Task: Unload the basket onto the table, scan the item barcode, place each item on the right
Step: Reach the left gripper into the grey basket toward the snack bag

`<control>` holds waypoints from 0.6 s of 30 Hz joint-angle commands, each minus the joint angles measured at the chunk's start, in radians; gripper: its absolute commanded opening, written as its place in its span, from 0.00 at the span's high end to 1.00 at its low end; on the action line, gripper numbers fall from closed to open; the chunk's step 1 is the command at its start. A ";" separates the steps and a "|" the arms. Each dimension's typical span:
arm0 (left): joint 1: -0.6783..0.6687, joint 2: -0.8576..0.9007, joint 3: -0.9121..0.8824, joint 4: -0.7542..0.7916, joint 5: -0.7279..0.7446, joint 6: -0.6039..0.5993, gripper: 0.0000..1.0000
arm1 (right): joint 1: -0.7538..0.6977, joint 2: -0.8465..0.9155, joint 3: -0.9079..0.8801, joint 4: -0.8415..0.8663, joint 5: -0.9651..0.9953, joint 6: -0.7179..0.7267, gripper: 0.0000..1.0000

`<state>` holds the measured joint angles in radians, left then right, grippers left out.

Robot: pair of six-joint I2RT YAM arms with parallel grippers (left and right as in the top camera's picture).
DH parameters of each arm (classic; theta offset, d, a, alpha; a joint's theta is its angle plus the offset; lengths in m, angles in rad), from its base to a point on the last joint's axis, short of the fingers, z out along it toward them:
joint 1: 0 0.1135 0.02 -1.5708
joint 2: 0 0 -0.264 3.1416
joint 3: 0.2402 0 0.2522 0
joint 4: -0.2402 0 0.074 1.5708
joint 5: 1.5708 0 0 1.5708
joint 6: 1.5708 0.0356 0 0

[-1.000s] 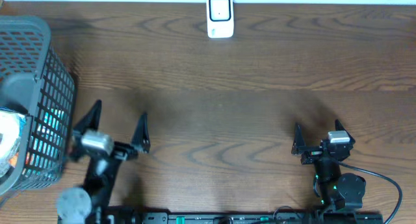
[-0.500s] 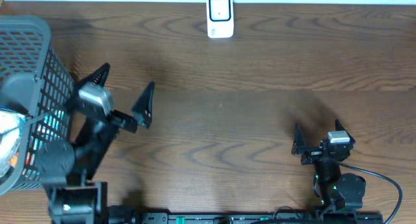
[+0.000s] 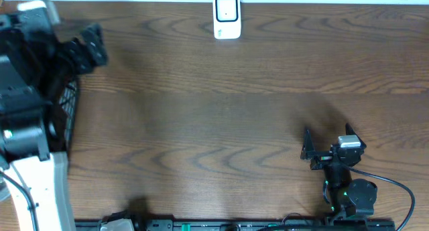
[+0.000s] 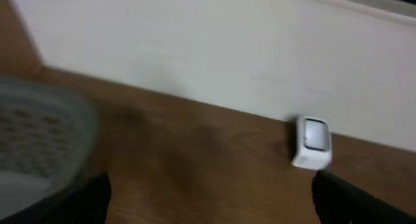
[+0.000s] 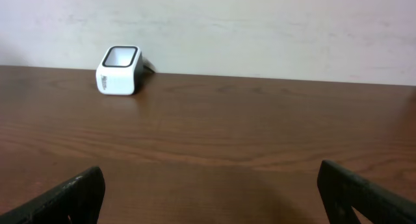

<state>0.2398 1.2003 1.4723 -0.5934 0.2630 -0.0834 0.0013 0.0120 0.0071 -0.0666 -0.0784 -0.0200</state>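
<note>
The left gripper (image 4: 211, 193) has swung over the grey mesh basket (image 3: 68, 105), jaws wide apart, empty. The right gripper (image 3: 327, 141) gapes too. The glossy white rounded scanner (image 3: 227, 17) stands at the wood-grain table (image 3: 221, 124)'s far edge; the item is hidden.

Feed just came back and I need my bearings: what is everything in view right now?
table: one, brown wood
scanner: one, white, far edge, centre
basket: one, grey mesh, left edge, mostly hidden by the left arm
cable: one, black, near right corner
left tool: one, black, open and empty, far left by the basket
right tool: one, black, open and empty, near right
</note>
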 commanded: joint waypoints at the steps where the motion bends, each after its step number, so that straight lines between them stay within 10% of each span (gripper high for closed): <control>1: 0.093 0.035 0.029 0.015 0.022 -0.031 0.02 | 0.007 -0.005 -0.001 -0.004 -0.006 -0.014 0.01; 18: 0.423 0.231 0.268 -0.128 -0.063 -0.136 0.02 | 0.007 -0.005 -0.001 -0.004 -0.006 -0.014 0.01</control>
<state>0.6178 1.3449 1.6306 -0.6567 0.2104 -0.1951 0.0013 0.0120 0.0071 -0.0666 -0.0784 -0.0200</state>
